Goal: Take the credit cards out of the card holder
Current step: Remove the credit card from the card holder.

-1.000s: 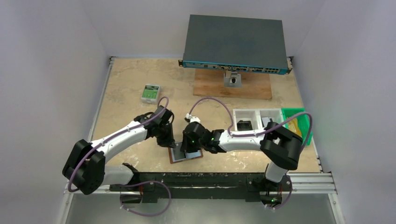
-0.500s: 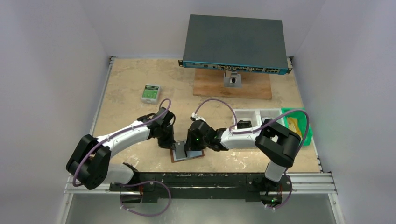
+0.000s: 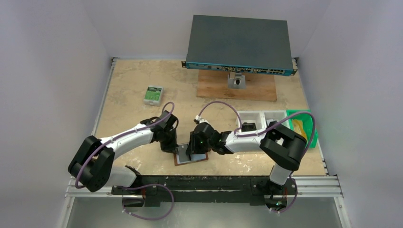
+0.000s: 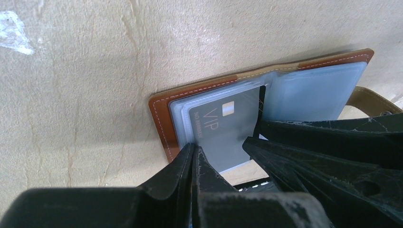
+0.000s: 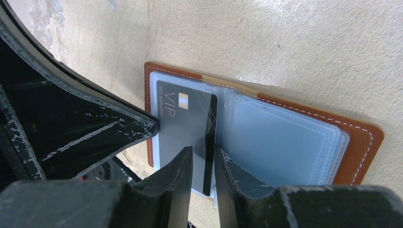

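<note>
While both arms crowd the near middle of the table [image 3: 133, 90], plan: near to far below.
card holder [image 5: 280, 142]: lies open and flat, inner sleeves up, close to the near edge, between the two grippers.
VIP card [image 5: 183, 123]: in the left half. One end seems to poke past the sleeve; I can't tell how much sits in the pocket.
left gripper [image 4: 192, 154]: fingers clenched shut, tips at the holder's left edge. Can't tell if it pinches the edge or just presses it down. I want it as the anchor, so keep it off the card itself.
right gripper [image 5: 203, 152]: jaws a little apart, straddling the card's dark-striped right edge, not clamped on it as far as I can see.
step: get a real pinch on the card's exposed end. Card only, no sleeve film between the pads.
pull: slide flat along the pocket, low angle, slow. Lifting early would likely drag the holder or fold it shut.
risk: thin, slick card, so an edge grip may slip. The grippers sit very close together; I'd watch for finger clash.
drop spot: table just right of the holder, my pick.
green-and-white box [image 3: 153, 95]: far left, well apart, not involved.
white bins [image 3: 259, 116]: right, further back, beside a green tray [image 3: 304, 118]; ignore.
network switch [image 3: 237, 42]: far edge, on a wooden board [image 3: 256, 88], out of the way.
</note>
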`<state>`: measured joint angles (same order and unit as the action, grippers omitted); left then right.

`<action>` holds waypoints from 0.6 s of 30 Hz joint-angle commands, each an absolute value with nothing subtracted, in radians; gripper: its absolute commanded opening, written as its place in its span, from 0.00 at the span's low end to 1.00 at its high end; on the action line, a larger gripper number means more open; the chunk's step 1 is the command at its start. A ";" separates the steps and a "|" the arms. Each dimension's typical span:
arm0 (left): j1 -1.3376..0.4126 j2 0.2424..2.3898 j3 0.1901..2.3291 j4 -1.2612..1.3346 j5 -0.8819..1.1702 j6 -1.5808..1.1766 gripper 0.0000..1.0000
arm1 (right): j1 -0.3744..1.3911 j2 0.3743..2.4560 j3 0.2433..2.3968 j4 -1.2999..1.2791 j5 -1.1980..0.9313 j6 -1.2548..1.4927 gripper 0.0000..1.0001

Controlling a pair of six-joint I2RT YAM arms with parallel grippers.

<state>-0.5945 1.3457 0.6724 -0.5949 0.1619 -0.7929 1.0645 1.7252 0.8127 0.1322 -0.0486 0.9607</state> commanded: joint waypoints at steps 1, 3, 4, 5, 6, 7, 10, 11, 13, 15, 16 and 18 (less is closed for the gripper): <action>-0.591 1.361 0.672 -0.558 0.180 -0.796 0.00 | 1.050 1.707 0.794 0.153 -0.089 0.962 0.25; -0.596 1.368 0.674 -0.555 0.181 -0.797 0.00 | 1.042 1.716 0.781 0.192 -0.119 0.964 0.25; -0.598 1.375 0.676 -0.557 0.180 -0.800 0.00 | 1.037 1.721 0.774 0.212 -0.136 0.968 0.25; -0.599 1.382 0.678 -0.556 0.177 -0.803 0.00 | 1.033 1.728 0.765 0.235 -0.156 0.968 0.25; -0.601 1.389 0.680 -0.558 0.177 -0.806 0.00 | 1.029 1.735 0.758 0.263 -0.181 0.971 0.25; -0.603 1.398 0.682 -0.557 0.175 -0.810 0.00 | 1.023 1.744 0.749 0.290 -0.204 0.978 0.25; -0.614 1.425 0.691 -0.560 0.165 -0.827 0.00 | 1.013 1.763 0.722 0.373 -0.266 1.004 0.25; -0.617 1.434 0.694 -0.563 0.158 -0.832 0.00 | 1.010 1.767 0.716 0.393 -0.280 1.009 0.25; -0.620 1.454 0.698 -0.569 0.148 -0.847 0.00 | 1.002 1.770 0.701 0.430 -0.308 1.021 0.25; -0.622 1.473 0.697 -0.569 0.141 -0.861 0.00 | 0.985 1.770 0.675 0.474 -0.336 1.038 0.26; -0.622 1.481 0.695 -0.567 0.139 -0.868 0.00 | 0.977 1.767 0.664 0.497 -0.348 1.044 0.26; -0.622 1.498 0.687 -0.555 0.143 -0.880 0.00 | 0.961 1.763 0.639 0.546 -0.373 1.058 0.28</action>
